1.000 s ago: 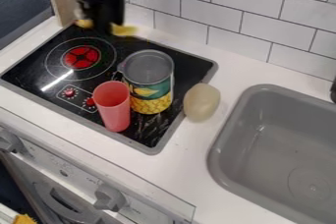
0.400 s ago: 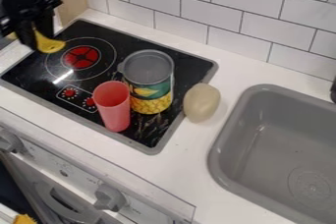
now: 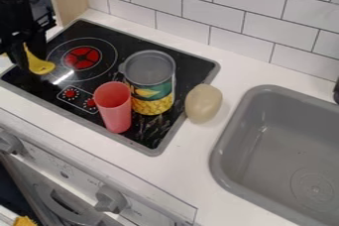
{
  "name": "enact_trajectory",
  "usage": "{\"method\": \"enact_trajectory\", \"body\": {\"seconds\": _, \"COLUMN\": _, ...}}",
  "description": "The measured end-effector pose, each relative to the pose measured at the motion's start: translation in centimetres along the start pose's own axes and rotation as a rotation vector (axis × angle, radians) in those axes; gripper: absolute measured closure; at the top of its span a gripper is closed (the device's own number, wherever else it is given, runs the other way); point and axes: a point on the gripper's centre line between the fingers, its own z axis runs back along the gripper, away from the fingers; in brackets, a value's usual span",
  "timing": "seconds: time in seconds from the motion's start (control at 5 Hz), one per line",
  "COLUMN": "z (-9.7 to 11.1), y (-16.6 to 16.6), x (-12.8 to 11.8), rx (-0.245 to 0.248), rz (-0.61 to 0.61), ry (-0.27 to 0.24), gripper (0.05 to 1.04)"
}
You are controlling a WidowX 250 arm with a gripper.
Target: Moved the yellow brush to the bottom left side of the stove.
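One yellow brush [image 3: 41,67], pinched between the fingers of one black gripper [image 3: 28,63], upper left of the frame, over the dark stove [image 3: 77,110]; one red cup [image 3: 115,110] beside one can [image 3: 153,91], near the middle.

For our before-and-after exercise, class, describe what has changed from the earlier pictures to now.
The pincer has carried the yellow brush from the stovetop's back edge toward the picture's left, then lower in the picture, to its left side. The brush is still held; nothing was newly grasped or let go. The corn can, red cup, potato, stovetop and sink stayed put.
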Motion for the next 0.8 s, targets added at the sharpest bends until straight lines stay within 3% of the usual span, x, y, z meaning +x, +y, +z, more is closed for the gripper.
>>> {"method": "enact_trajectory", "body": {"seconds": 0.4, "z": -1.4, "y": 0.5, "x": -0.1, "rx": 0.019, "rz": -0.072, "ry": -0.002, "gripper": 0.72}}
{"method": "enact_trajectory", "body": {"seconds": 0.6, "z": -2.0, "y": 0.5, "x": -0.5, "rx": 0.032, "rz": -0.101, "ry": 0.027, "gripper": 0.72}}
{"method": "enact_trajectory", "body": {"seconds": 0.8, "z": -2.1, "y": 0.7, "x": -0.6, "rx": 0.055, "rz": -0.092, "ry": 0.038, "gripper": 0.652}}
